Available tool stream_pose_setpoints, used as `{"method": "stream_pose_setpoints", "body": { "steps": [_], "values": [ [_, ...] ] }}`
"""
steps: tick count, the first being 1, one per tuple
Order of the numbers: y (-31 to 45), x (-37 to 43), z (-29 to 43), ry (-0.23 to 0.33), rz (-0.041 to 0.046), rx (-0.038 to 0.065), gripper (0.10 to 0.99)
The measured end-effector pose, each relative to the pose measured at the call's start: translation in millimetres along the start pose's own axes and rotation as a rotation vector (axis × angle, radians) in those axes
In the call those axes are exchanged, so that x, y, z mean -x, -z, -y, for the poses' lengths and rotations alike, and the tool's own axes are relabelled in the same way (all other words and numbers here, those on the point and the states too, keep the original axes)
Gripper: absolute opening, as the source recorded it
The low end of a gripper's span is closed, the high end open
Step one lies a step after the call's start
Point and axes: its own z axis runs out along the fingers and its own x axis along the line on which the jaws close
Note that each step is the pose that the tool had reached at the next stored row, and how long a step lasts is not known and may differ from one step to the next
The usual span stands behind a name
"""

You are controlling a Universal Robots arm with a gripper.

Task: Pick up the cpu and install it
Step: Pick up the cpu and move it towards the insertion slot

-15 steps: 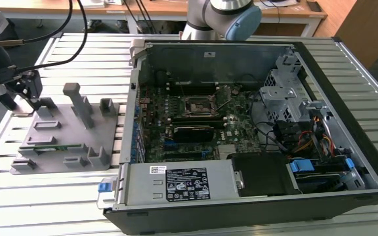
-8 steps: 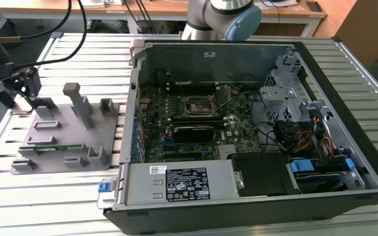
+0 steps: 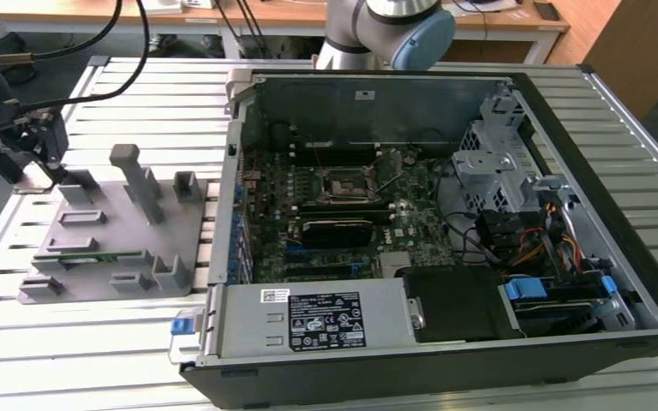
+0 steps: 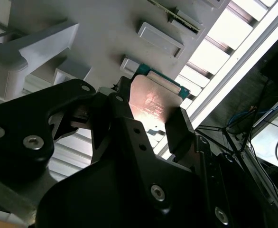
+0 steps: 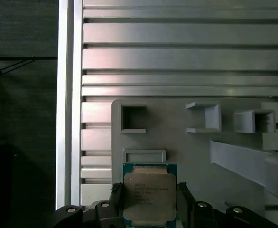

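Observation:
The cpu, a flat square chip with a pale metal top and a green rim, sits between my gripper's two black fingers, which press on its opposite edges. In the second wrist view the cpu shows its shiny plate clamped in the gripper, just above the grey fixture plate. In the exterior view the gripper hangs over the far corner of the fixture plate on the exterior view's left. The motherboard socket lies inside the open computer case.
The fixture plate carries raised grey holders and a thin green circuit strip. Empty square pockets lie on the plate beyond the cpu. The slatted metal table runs underneath. Cables and a drive cage crowd the case.

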Motion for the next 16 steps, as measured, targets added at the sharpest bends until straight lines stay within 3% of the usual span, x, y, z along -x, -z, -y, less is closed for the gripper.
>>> {"method": "stream_pose_setpoints", "body": {
  "steps": [16],
  "values": [
    [18.4, 0.0, -2.5, -0.002, 0.0003, -0.001, 0.537]
  ]
}}
